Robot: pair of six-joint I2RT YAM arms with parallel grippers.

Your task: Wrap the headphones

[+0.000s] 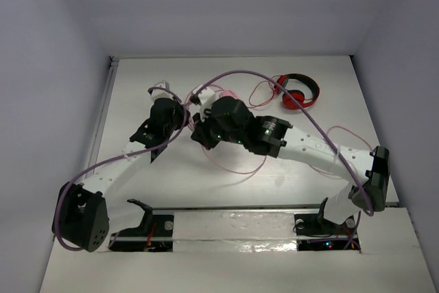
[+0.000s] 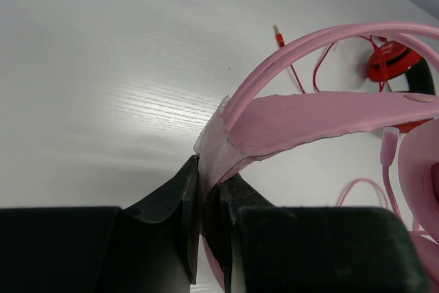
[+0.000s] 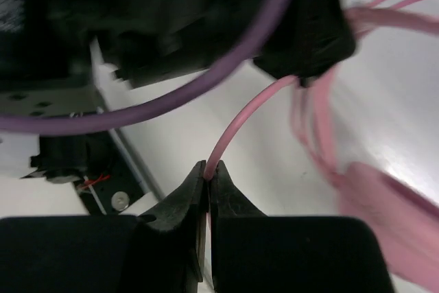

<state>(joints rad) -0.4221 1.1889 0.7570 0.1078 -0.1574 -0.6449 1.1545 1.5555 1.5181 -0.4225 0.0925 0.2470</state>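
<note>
Left wrist view: the left gripper (image 2: pixel 210 190) has its fingers squeezed together on the headband of the headphones (image 2: pixel 322 118). It pinches the padded pink band near the middle, and the band arches off to the right above the white table (image 2: pixel 103 66). Part of a round earcup shows at the right edge. In the right wrist view the right gripper (image 3: pixel 208 173) is closed almost completely on the pink cable (image 3: pixel 236 125), which rises from between the fingertips (the thick purple cable (image 3: pixel 171 94) crossing above belongs to the robot). From the top camera both grippers meet near the table's middle with the headphones between them, and slack cable loops lie on the surface nearby. The red-and-black headphones (image 1: pixel 298 92) lie apart, toward the far right.
</note>
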